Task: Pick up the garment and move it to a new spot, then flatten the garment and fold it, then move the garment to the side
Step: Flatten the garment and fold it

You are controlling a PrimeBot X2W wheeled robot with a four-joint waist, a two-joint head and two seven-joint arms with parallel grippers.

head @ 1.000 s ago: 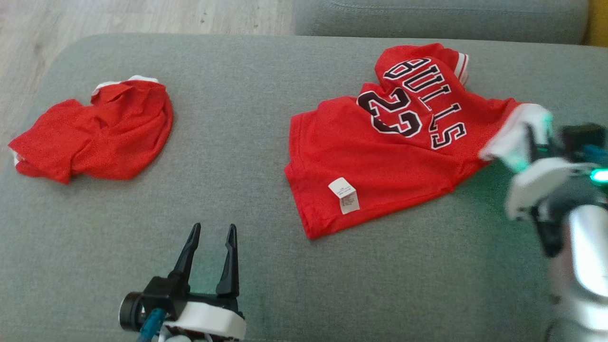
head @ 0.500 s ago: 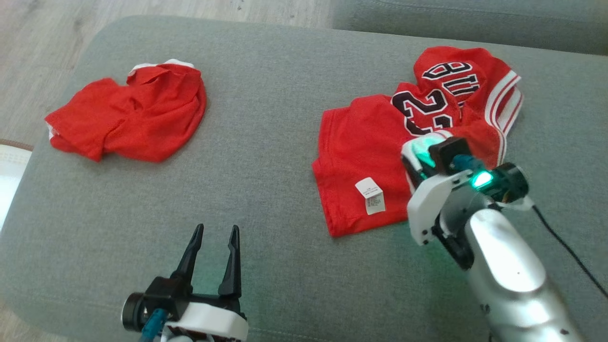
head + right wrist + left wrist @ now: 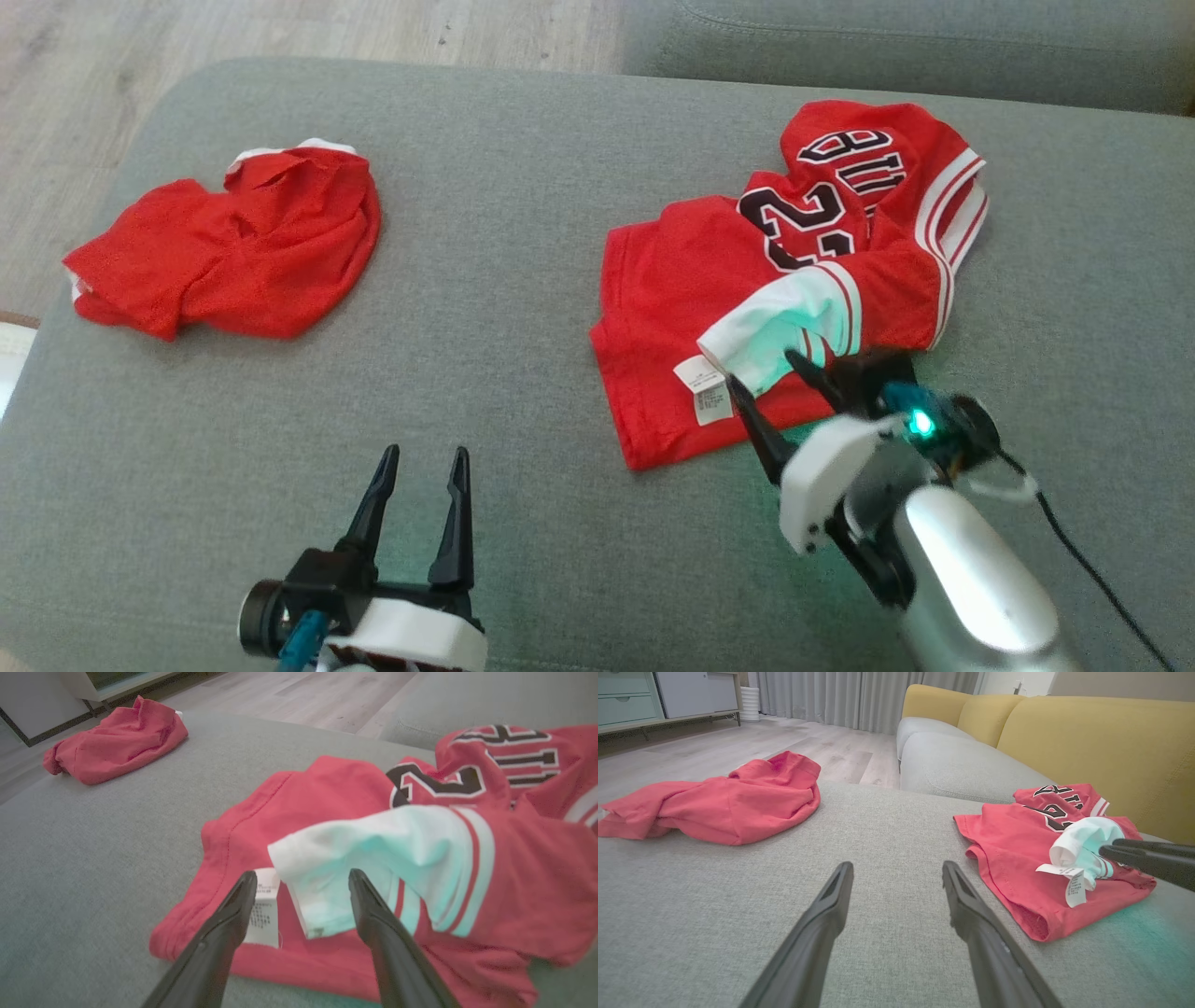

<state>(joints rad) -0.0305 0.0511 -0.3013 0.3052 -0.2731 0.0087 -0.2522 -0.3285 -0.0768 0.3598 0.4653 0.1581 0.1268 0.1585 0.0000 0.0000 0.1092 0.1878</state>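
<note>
Lying rumpled on the cushion (image 3: 504, 280), right half, toward its far edge: jersey (image 3: 672, 280), seeming light, limp, soft; best taken by hem corners. The right gripper (image 3: 780, 392) is standing spread astride its white cuff (image 3: 775, 327), pinching nothing; the left gripper (image 3: 420, 462) is idling spread.

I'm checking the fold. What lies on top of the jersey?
Its own white-banded flap lies folded over the jersey, beside the label. The open right gripper is at the flap's edge. What the flap covers is hidden.
</note>
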